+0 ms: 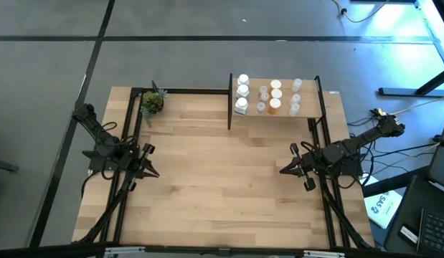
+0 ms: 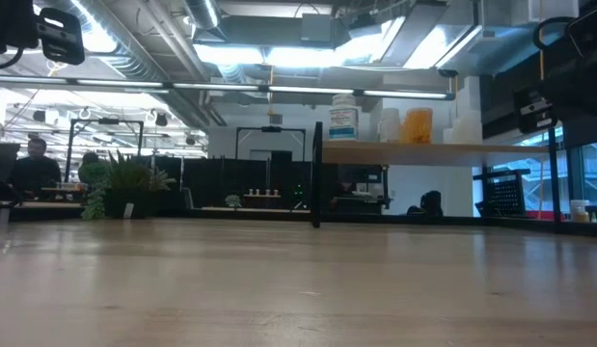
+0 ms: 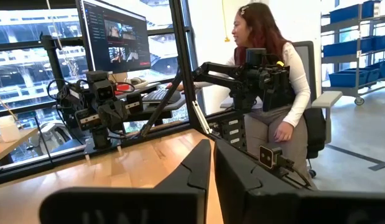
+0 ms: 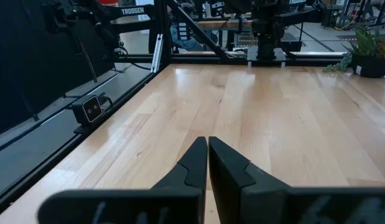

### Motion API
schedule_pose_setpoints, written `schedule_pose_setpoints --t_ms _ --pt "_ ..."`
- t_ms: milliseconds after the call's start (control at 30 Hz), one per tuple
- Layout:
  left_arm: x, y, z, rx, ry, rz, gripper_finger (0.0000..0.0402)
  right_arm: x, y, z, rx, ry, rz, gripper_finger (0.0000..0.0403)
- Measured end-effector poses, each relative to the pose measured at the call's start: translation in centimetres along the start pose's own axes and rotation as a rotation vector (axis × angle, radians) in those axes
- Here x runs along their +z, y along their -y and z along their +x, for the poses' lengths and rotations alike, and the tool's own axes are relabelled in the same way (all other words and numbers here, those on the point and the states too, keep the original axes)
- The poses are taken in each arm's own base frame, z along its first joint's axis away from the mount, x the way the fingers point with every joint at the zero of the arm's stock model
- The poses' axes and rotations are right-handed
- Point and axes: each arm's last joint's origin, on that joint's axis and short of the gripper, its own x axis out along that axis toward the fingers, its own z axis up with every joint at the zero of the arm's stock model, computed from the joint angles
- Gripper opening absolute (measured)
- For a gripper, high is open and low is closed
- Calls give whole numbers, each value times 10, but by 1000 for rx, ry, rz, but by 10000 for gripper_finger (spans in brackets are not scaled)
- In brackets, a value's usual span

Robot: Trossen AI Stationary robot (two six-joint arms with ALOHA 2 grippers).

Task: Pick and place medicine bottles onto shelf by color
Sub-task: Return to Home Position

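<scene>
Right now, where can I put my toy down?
The wide middle of the table, between the left gripper and right gripper, is bare. So is the strip between plant and shelf. The shelf is crowded with bottles.

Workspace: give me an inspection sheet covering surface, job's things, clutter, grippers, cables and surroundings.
Surface: light-wood tabletop, with no bottles seen on it.
Job's things: medicine bottles all stand on the shelf, in columns, with the white ones at the end nearest the plant.
Clutter: one potted plant at the far corner on the left arm's side.
Grippers: left gripper shut and holding nothing, pulled back to its side. Right gripper is the same.
Cables: loose cables lie on the floor beside the right arm.
Surroundings: a person sits by monitors beyond the table.
</scene>
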Motion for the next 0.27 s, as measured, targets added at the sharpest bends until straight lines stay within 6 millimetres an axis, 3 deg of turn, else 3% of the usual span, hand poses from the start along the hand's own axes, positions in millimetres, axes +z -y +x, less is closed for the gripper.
schedule_pose_setpoints --t_ms 267 --pt "0 0 0 0 0 0 2 0 0 0 0 0 -1 19"
